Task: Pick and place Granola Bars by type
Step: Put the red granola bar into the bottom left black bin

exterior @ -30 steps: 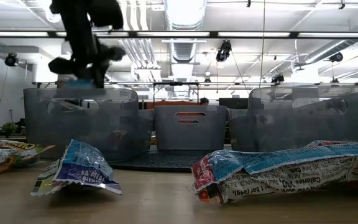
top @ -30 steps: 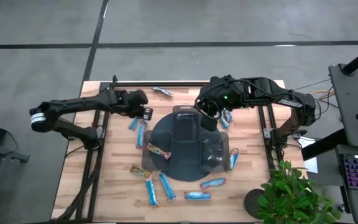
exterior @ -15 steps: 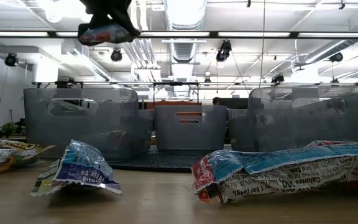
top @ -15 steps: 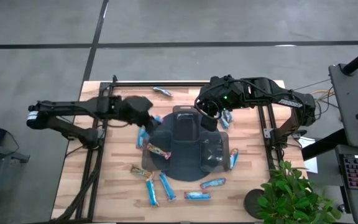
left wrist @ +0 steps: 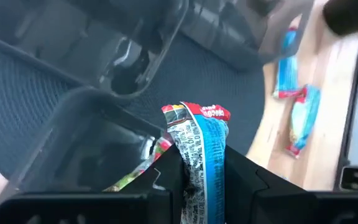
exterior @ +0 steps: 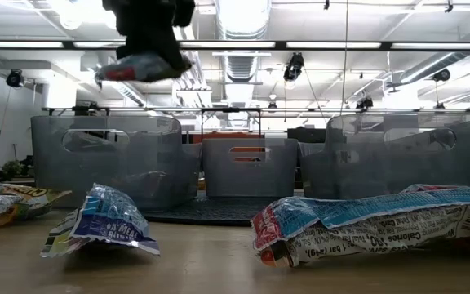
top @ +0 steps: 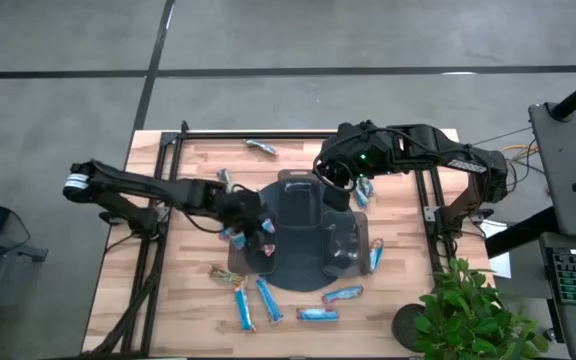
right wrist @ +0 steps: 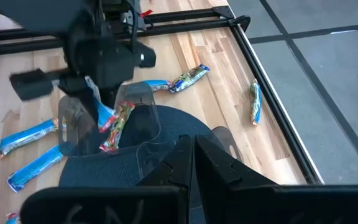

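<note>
Risk number one, I reckon: the light blue shiny wrapped granola bar (left wrist: 199, 149) pinched in the left gripper (top: 251, 224) gets let go too early and clips the rim of the clear plastic bin (left wrist: 73, 146) on the dark round tray (top: 303, 268), then slides onto the wooden table (top: 183, 300). That bin already has a red-and-green wrapped bar (right wrist: 115, 126) lying in it, so dropping a blue one there would probably mix the types. The bar hangs over the tray's left edge, just above that bin. The right gripper (right wrist: 188, 163) is closed and empty, parked over the tray's far side, apart from the left arm, so there's room. Loose blue bars (top: 268, 298) crowd the near table edge, and one silver-green bar (top: 260, 147) sits near the far rail.
</note>
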Available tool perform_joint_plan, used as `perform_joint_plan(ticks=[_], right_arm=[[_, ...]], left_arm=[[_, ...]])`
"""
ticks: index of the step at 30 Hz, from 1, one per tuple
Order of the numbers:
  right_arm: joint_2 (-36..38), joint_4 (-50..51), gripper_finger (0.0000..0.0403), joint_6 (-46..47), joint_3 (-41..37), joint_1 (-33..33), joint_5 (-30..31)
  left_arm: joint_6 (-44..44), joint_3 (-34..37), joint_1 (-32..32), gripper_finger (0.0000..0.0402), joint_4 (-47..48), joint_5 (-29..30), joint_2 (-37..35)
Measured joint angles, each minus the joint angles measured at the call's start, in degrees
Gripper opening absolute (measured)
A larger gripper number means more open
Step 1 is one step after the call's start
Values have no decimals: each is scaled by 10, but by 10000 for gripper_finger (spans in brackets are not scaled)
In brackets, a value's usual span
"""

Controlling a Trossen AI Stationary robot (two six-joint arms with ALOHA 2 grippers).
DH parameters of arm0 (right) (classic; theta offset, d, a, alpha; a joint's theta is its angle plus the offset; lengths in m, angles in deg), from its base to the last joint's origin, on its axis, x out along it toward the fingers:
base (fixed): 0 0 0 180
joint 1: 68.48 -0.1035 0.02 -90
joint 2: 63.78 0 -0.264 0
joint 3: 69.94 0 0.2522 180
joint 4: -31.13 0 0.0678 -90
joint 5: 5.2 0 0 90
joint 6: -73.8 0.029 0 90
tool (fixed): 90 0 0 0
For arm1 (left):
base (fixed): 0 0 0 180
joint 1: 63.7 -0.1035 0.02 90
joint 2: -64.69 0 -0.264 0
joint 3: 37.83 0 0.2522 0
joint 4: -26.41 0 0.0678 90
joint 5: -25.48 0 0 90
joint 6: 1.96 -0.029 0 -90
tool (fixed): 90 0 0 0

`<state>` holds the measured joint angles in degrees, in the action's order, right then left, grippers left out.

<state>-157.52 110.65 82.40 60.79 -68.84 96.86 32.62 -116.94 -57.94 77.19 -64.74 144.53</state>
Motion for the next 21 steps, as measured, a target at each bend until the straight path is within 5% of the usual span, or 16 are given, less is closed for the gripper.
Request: perform_joint_plan(ticks=[13,21], right_arm=[[0,1,9,2,0,0,0],[0,2,9,2,0,0,0]], left_arm=[[16,0,0,66,19,-36,47],[16,0,0,131,36,-40,36]])
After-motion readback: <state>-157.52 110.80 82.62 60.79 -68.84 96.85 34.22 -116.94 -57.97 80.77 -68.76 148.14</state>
